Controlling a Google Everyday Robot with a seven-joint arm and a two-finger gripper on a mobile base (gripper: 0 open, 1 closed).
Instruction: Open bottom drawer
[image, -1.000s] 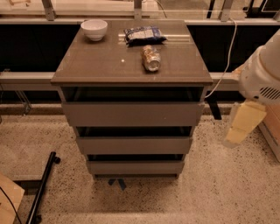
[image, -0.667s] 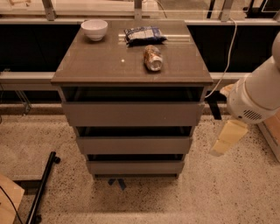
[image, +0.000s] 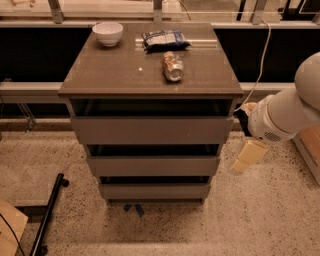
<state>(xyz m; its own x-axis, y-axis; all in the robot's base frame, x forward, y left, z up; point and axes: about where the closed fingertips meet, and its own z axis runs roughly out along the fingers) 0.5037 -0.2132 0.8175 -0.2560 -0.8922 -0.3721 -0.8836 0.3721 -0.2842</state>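
Observation:
The grey-brown cabinet (image: 150, 75) has three drawers stacked one under another. The bottom drawer (image: 155, 191) is the lowest and narrowest front, plain and without a handle, just above the floor. A dark gap shows above its front. My gripper (image: 247, 156), cream-coloured, hangs from the white arm (image: 285, 112) to the right of the cabinet, low down near the floor. It is apart from the cabinet and holds nothing that I can see.
On the cabinet top stand a white bowl (image: 108, 33), a snack bag (image: 165, 39) and a can lying on its side (image: 173, 66). A black bar (image: 49, 215) lies on the floor at the left. A wooden piece (image: 307, 150) is at the right.
My arm and gripper have moved left towards the cabinet's right side and dropped a little lower. The drawers have not moved.

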